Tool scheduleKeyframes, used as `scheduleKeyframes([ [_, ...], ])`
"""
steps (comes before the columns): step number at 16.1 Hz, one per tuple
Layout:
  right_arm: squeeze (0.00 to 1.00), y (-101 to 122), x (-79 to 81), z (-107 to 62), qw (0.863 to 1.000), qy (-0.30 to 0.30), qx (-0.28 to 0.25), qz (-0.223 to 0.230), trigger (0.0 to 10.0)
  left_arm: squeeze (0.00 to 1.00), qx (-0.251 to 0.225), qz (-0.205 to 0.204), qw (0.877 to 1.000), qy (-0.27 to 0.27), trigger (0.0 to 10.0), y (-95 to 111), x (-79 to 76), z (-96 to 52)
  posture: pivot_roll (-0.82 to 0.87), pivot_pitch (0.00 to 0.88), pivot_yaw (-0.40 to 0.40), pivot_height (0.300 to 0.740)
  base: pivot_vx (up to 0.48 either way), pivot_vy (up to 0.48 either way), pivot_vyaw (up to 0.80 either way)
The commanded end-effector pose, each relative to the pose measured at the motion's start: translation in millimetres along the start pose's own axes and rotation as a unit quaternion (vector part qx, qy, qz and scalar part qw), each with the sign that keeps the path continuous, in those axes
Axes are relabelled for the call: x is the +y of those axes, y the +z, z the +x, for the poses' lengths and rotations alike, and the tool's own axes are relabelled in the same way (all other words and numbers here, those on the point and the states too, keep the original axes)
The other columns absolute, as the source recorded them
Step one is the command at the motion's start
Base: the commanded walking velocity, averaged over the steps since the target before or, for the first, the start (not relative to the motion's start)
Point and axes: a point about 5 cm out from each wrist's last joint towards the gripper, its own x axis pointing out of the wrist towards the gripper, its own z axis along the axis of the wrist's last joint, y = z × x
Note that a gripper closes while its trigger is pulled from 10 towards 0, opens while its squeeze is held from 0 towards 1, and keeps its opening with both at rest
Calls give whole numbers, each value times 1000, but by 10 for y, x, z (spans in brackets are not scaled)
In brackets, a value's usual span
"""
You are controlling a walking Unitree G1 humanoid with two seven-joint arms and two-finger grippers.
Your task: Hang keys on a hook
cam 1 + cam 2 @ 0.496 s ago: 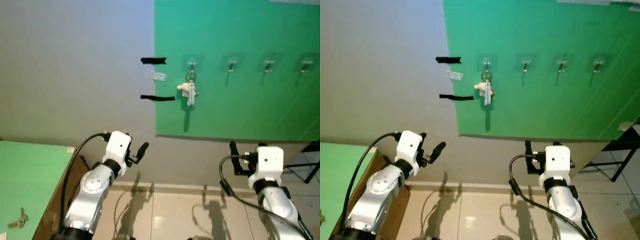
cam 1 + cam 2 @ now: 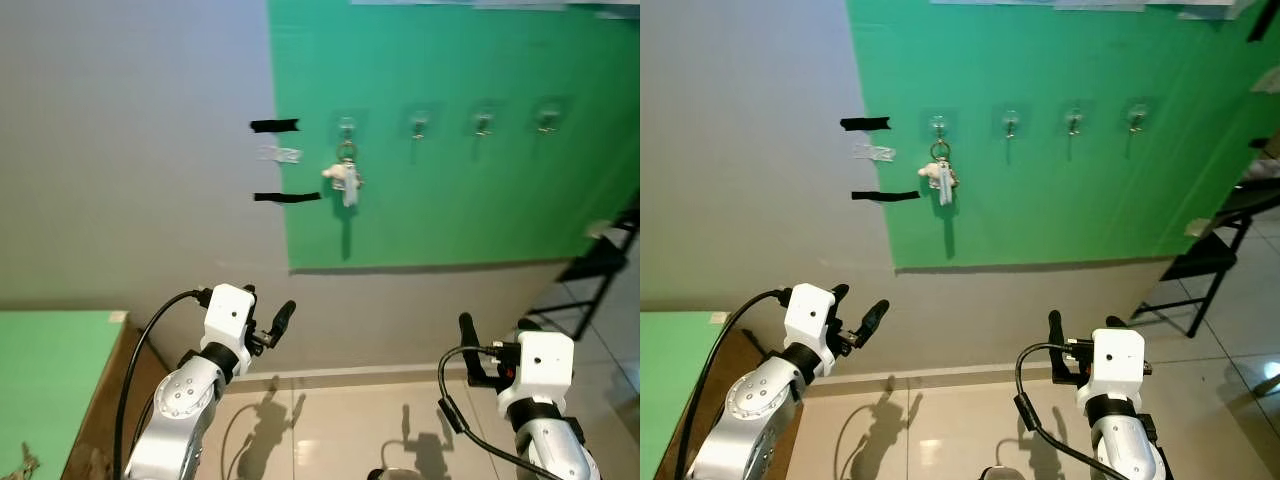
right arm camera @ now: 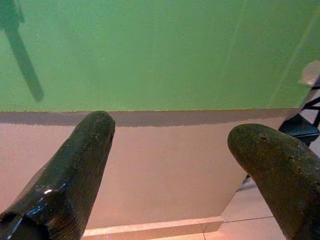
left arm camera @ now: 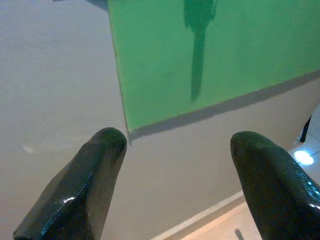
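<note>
A bunch of keys [image 2: 346, 178] with a white fob hangs from the leftmost hook [image 2: 346, 127] on the green wall board [image 2: 450, 200]. Three more hooks [image 2: 483, 121] to its right are bare. My left gripper [image 2: 270, 306] is raised well below and to the left of the keys, open and holding nothing; the left wrist view shows its fingers [image 4: 90, 175] spread before the board's lower corner. My right gripper [image 2: 495, 330] is lower on the right, open as well, its fingers [image 3: 75, 165] wide apart facing the wall.
Two black tape strips [image 2: 274, 125] with a clear patch between them sit on the grey wall left of the board. A green-topped table [image 2: 50, 360] stands at the lower left, with a small metal bunch [image 2: 22, 463] on it. At the right is a black chair [image 2: 1200, 260].
The whole picture has shifted left and slightly down, so the camera has moved. The keys still hang on the same hook. Both grippers stay open and hold about the same pose.
</note>
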Motion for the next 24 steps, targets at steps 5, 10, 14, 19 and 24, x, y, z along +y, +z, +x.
scheduleKeyframes([
  [5,0,-91,-80,155,999,-15,8,51,10000,0,17,6,999,39,10000,-100,54,135,-159,15,15,736,-277,265,160],
  [10,0,-79,-22,321,998,15,9,63,10000,0,11,21,999,32,10000,-10,56,247,-142,4,15,736,0,0,762],
  [14,0,-69,11,404,997,31,14,69,10000,0,6,25,999,31,10000,29,30,257,-135,0,12,736,0,0,728],
  [19,0,-44,68,471,996,56,13,68,10000,0,-14,27,999,15,10000,122,-103,319,-140,0,10,736,0,-96,690],
  [24,0,9,60,553,996,79,13,50,10000,0,-25,34,999,31,10000,205,-171,405,-141,0,-4,736,0,-480,648],
])
